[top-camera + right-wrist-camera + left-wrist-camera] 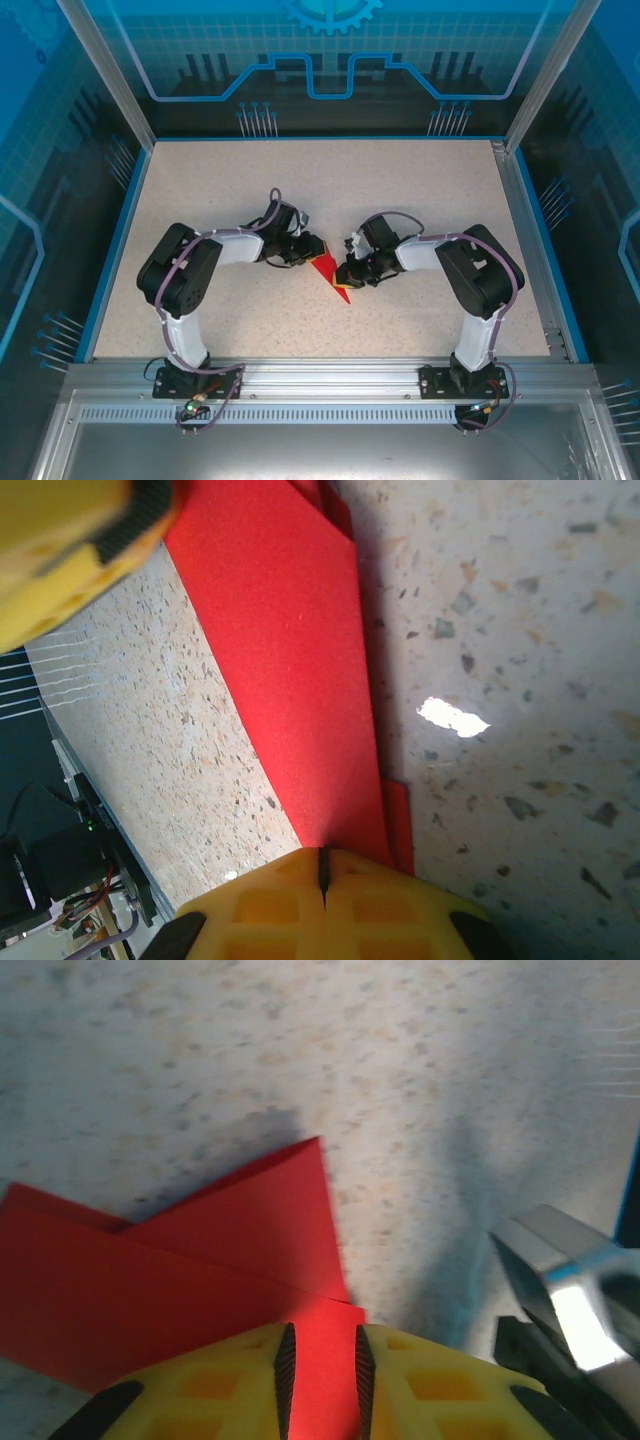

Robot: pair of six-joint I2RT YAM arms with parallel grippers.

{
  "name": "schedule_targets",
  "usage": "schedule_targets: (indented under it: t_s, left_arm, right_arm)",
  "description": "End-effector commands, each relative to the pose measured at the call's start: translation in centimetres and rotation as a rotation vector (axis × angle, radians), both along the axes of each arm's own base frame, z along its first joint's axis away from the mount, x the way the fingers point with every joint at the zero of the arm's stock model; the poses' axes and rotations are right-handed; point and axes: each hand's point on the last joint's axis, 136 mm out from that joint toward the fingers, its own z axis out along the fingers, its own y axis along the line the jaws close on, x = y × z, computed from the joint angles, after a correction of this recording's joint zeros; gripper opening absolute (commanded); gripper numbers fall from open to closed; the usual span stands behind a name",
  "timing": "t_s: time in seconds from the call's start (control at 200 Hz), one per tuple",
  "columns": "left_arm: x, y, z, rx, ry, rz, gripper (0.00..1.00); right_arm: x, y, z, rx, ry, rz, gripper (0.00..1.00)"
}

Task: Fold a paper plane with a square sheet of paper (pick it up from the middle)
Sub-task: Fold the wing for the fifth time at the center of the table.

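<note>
The square sheet of paper (328, 272) is bright red and folded into a narrow pointed shape with layered flaps. It lies mid-table between the two arms. My left gripper (312, 252) comes in from the left. In the left wrist view its jaws (320, 1360) stand a narrow gap apart, open, over the red paper (200, 1260), which shows through the gap. My right gripper (345, 272) comes in from the right. In the right wrist view it (322, 865) is shut, with the edge of the paper (290, 650) running into its closed jaws.
The speckled beige tabletop (330, 180) has a blue rim and aluminium posts around it. A yellow finger of the left gripper (60, 550) shows at the right wrist view's top left corner. Part of the right arm (570, 1300) sits close beside the left fingers.
</note>
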Motion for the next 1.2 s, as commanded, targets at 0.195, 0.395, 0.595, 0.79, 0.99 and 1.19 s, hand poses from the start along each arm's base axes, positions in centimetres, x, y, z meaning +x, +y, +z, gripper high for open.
schedule_targets:
  t_s: [0.195, 0.395, 0.595, 0.79, 0.99, 1.19]
  left_arm:
    - [-0.9, 1.8, -3.6, 0.089, 0.084, 0.042, 0.22]
    - [-1.0, 1.8, -3.8, 0.085, 0.09, 0.042, 0.22]
    - [-0.8, 1.5, -3.4, 0.071, 0.085, 0.043, 0.22]
    - [-0.9, 1.5, -3.3, 0.065, 0.085, 0.041, 0.22]
    - [-0.9, 1.5, -3.5, 0.067, 0.086, 0.041, 0.22]
    - [-0.8, 1.6, -3.6, 0.075, 0.087, 0.042, 0.22]
  right_arm:
    - [1.0, 0.5, 2.4, -0.016, -0.045, -0.019, 0.03]
    - [1.8, 2.8, 3.7, -0.015, -0.1, 0.022, 0.03]
    - [2.6, 4.0, 2.1, -0.033, -0.075, 0.018, 0.03]
    - [2.4, 3.6, 0.0, -0.079, -0.055, 0.008, 0.02]
    - [1.3, 1.7, -2.4, -0.198, -0.012, 0.012, 0.02]
    - [1.2, 2.4, 0.9, -0.125, -0.055, 0.04, 0.04]
